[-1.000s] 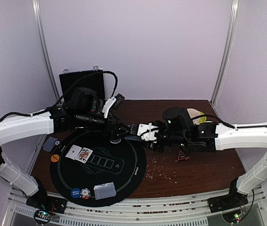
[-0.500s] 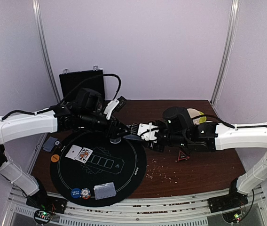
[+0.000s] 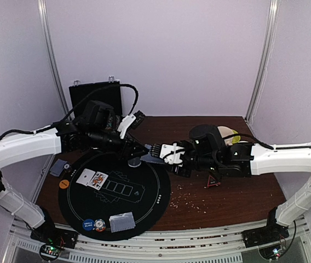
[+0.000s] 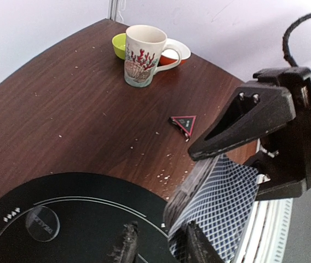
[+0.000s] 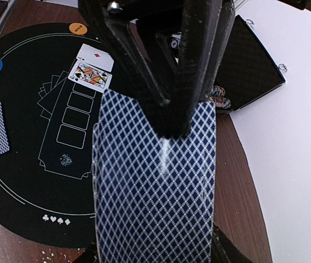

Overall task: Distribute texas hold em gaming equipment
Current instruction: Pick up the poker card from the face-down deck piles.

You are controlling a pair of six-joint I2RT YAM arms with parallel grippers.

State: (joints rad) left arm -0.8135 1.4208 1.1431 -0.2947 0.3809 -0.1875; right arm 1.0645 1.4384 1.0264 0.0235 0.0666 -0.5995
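Right gripper (image 5: pixel 155 253) clamps the blue-backed deck (image 5: pixel 153 186) by its sides, above the far part of the round black mat (image 3: pixel 144 203). Left gripper (image 5: pixel 173 126) meets the deck's far edge. Whether it has pinched a card, I cannot tell. On the mat's near rim lie a blue disc (image 3: pixel 88 224), a red-white disc (image 3: pixel 100 225) and face-down cards (image 3: pixel 122 222). Farther up are two face-up cards (image 3: pixel 92 179), with an orange disc (image 3: pixel 63 184) at the left edge, and beyond them the black case (image 3: pixel 95 93).

One mug (image 4: pixel 142 55), one black case (image 3: pixel 92 92), one round mat (image 3: pixel 150 203), one held deck (image 5: pixel 155 186), four loose discs (image 3: pixel 88 224).
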